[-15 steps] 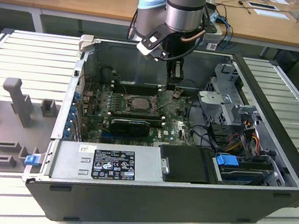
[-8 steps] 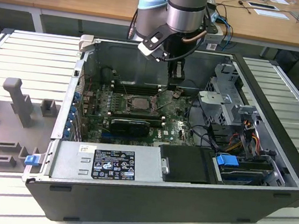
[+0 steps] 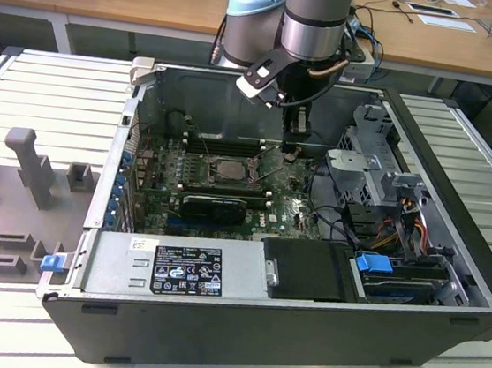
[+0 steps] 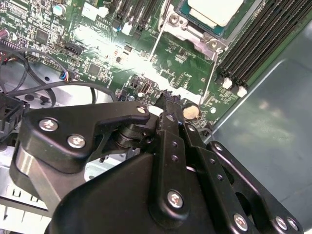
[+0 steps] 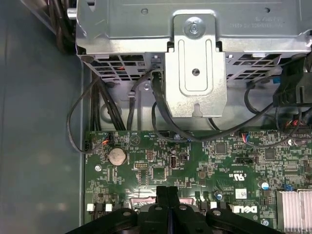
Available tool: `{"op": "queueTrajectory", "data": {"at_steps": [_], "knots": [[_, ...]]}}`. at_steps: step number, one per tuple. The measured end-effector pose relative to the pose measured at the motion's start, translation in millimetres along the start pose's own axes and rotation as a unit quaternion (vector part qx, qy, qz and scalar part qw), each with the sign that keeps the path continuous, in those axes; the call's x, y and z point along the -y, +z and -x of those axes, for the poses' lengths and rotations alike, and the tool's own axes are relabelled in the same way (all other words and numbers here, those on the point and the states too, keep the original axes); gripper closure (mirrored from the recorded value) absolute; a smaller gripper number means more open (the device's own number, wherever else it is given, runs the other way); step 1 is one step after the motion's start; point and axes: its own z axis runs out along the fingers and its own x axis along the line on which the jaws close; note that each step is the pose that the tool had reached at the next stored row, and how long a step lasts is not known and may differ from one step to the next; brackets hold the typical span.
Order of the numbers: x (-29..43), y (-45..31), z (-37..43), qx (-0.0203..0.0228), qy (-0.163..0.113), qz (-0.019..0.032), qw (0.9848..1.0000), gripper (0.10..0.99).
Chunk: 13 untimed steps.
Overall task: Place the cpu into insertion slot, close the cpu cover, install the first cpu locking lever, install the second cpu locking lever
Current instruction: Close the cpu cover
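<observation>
The cpu, pale and square, lies in the insertion slot of the green motherboard. In the second wrist view, silvery metal of the cpu cover frames the cpu. Two thin wire locking levers run from the socket toward my gripper. Whether they are latched is not clear. My gripper hangs just above the board, on the exterior view's right of the socket. Its black fingers are pressed together with nothing between them, and the tips hover near a coin battery.
The open computer case lies on a slatted table. A metal drive cage with black cables stands beside the board. Long black memory slots flank the socket. A black graphics card and the power supply sit nearer the camera.
</observation>
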Motion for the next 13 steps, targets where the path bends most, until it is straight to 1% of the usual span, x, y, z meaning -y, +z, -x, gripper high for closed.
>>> {"op": "queueTrajectory", "data": {"at_steps": [13], "knots": [[-6.8,2.7,-0.1,0.0000,0.000,0.0000,1.0000,0.980]]}}
